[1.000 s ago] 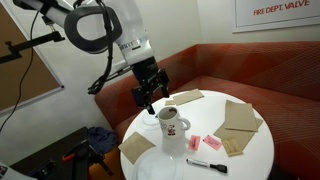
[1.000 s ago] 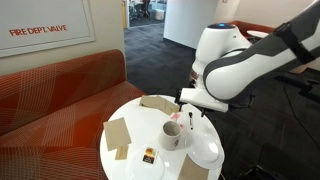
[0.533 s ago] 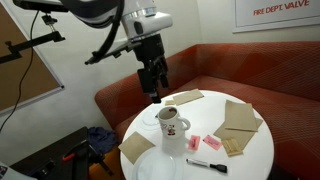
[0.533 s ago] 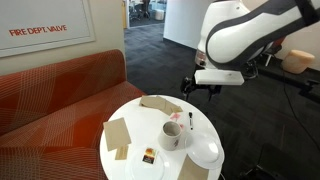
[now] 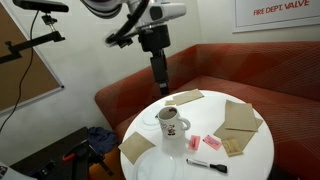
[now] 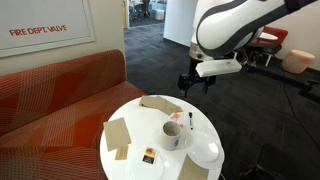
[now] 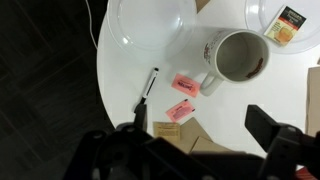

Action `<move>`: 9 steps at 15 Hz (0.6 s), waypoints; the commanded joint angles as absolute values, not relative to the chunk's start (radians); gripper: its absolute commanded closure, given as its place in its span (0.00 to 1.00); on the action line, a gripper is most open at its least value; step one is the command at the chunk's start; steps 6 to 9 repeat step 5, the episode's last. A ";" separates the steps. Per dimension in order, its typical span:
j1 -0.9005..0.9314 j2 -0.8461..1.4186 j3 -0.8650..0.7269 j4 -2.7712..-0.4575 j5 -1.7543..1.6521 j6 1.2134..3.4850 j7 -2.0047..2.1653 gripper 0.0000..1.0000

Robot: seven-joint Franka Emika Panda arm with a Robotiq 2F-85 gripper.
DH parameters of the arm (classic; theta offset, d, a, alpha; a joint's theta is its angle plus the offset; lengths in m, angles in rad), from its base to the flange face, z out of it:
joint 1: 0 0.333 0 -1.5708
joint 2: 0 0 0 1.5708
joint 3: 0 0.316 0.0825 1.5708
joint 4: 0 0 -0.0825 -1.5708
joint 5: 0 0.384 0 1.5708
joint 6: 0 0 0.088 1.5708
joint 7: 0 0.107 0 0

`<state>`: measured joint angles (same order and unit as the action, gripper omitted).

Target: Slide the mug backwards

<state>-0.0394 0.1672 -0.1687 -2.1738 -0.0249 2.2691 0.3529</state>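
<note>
A Franka arm holds its claw (image 5: 158,84) high above a round white tabletop (image 5: 256,160), well clear of everything on it, in front of a red-orange sofa (image 5: 215,82). In the wrist view the two dark fingers (image 7: 130,138) frame the bottom edge of the frame, spread wide apart with nothing held between them. The claw (image 6: 189,82) also appears just right of centre in an exterior view, hanging over the tabletop's far edge.

The mug (image 5: 172,125), white with a red print on its side, stands upright a little below the centre of the frame, apart from the claw. In the wrist view the mug (image 7: 232,57) sits in the upper right, its dark interior facing the camera and its handle pointing toward the lower left. It shows again in an exterior view (image 6: 175,135), low and right of centre.

Two pink packets (image 7: 183,97) lie just below and left of the mug in the wrist view, with a black pen (image 7: 148,90) further left. A plate (image 7: 150,25) fills the top centre, and a second plate (image 7: 258,22) at the upper right edge carries a printed packet (image 7: 290,22). Brown paper napkins (image 5: 238,120) lie around the tabletop's rim.
</note>
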 commanded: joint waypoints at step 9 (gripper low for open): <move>-0.053 0.194 -0.154 -2.159 -0.028 2.267 0.332 0.00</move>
